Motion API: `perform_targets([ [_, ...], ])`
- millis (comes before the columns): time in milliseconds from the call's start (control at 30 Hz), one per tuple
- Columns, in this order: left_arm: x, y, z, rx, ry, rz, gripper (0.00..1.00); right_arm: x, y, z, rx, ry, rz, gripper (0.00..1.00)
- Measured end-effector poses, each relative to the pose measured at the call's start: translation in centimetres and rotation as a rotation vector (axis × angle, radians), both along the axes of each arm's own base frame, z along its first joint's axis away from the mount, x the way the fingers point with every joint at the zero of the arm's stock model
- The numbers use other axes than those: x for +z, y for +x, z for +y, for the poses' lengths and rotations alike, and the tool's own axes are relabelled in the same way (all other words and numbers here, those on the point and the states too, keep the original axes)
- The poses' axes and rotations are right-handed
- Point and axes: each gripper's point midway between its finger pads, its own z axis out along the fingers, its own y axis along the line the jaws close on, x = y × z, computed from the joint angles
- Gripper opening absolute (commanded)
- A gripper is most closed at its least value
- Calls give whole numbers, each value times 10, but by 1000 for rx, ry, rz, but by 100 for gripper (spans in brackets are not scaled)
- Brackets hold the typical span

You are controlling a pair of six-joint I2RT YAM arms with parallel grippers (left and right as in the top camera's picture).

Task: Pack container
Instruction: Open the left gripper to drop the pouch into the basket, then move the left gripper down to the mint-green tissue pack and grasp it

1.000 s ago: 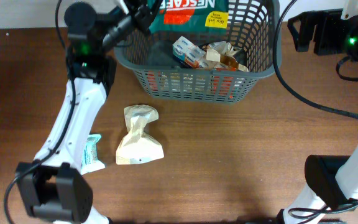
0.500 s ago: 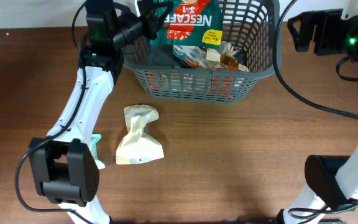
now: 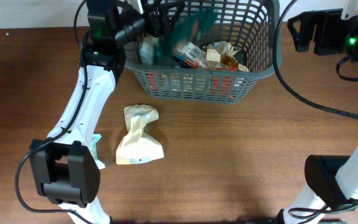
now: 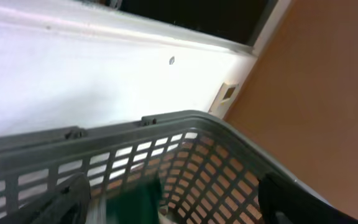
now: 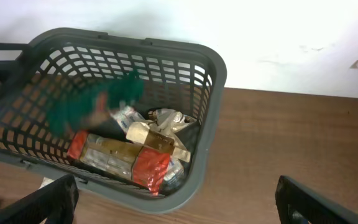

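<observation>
The container (image 3: pixel 197 76) is a dark grey slotted basket at the back of the table; its rim also shows in the left wrist view (image 4: pixel 185 118) and the right wrist view (image 5: pixel 219 74). A green packet (image 3: pixel 188 34) shows as a blur inside the basket, free of any finger, and is also seen as a green smear (image 5: pixel 95 102) (image 4: pixel 138 199). My left gripper (image 3: pixel 160 15) (image 4: pixel 176 208) hangs over the basket's left end, open, its fingers wide apart and holding nothing. My right gripper (image 5: pixel 179 208) is open and empty, right of the basket.
Several snack packets lie in the basket, among them a red and gold one (image 5: pixel 120 155). A crumpled cream paper bag (image 3: pixel 139 135) and a small teal-white packet (image 3: pixel 93 152) lie on the brown table in front of the basket. The right arm (image 3: pixel 328 34) stands at the back right.
My left gripper carried the green packet over the basket, then opened. The packet has left the fingers and is dropping into the basket. The right arm has not moved.
</observation>
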Motion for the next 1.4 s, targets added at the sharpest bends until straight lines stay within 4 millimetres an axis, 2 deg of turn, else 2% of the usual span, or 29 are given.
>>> perform_targets([
  [367,3,0,1,1,-1,-10,82,0,0,0,0,1,0,99],
  [500,8,5,16,26,3,-16,81,0,0,0,0,0,0,99],
  [533,10,10,29,52,7,-10,80,0,0,0,-1,0,0,99],
  [567,10,16,51,96,15,6,81,0,0,0,0,-1,0,99],
  [600,10,18,58,111,17,8,80,0,0,0,-1,0,0,99],
  [633,8,23,75,146,27,30,80,0,0,0,-1,0,0,99],
  [700,1,29,115,228,51,83,80,0,0,0,-1,1,0,99],
  [800,-17,32,185,372,100,188,79,0,0,0,0,0,1,99],
  [833,-28,29,226,460,132,242,77,0,0,0,0,0,1,99],
  [933,-59,9,280,569,177,402,74,-1,0,0,0,0,2,99],
  [1000,-83,-11,301,611,195,532,73,-1,0,0,0,0,2,99],
  [1067,-106,-31,315,642,213,662,71,-1,0,0,0,0,2,99],
  [1133,-127,-53,319,657,241,785,71,-1,0,0,0,0,2,99],
  [1233,-148,-81,314,650,289,934,70,-1,0,0,0,0,2,99],
  [1400,-171,-132,302,599,365,1162,67,-1,0,-1,-3,-2,2,99],
])
